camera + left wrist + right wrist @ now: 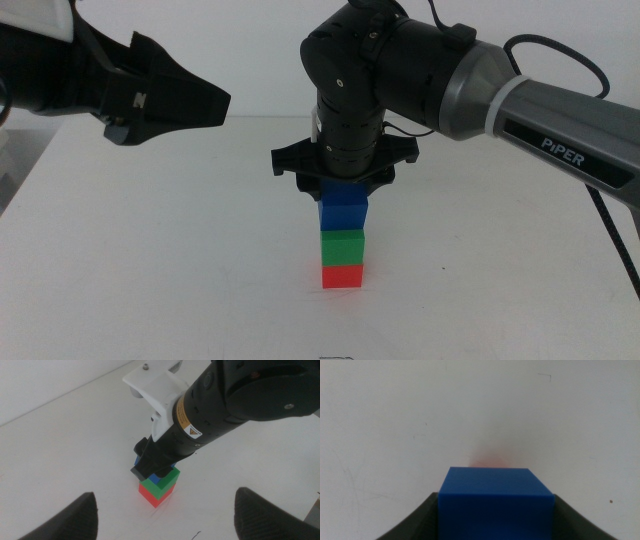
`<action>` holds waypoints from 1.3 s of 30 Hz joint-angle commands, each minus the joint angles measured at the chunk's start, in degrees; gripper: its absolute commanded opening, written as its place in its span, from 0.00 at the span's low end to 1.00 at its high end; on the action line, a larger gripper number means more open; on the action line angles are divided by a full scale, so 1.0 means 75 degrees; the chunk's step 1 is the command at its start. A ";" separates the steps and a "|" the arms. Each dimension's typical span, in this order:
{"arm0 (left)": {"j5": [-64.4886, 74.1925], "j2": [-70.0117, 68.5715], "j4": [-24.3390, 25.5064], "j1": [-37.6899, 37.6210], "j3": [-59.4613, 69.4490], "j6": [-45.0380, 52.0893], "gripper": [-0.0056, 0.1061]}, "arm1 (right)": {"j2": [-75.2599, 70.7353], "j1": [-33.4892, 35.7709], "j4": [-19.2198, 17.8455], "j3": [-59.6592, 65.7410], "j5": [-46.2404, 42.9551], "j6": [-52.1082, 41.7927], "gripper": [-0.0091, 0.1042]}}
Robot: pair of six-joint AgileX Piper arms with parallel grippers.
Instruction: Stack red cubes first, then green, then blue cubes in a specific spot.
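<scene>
Capping the tower, the right gripper [343,190] is clamped on the blue cube [343,212], set over green [343,247] and red [343,276] (left gripper [190,100] waits aside, jaws apart).

Looks like a robotics lab or test bench rather than a home or shop. Plain white tabletop [150,260], bare and matte, set against an equally plain white wall [260,40]. Two dark industrial arms reaching in over it, one marked "PiPER" on its grey link [560,140], with a yellow warning label [188,426] on the wrist housing and a black cable [615,250] trailing off the table's edge. Only plain coloured test cubes [343,245] stacked on the surface. No furnishings, household goods or merchandise anywhere in view.
</scene>
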 commanded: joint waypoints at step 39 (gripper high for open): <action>-0.0377 -0.0109 -0.0397 -0.0007 -0.0174 -0.0027 0.89 | -0.5662 -0.3129 -0.0035 0.1420 -0.0217 -0.2776 0.61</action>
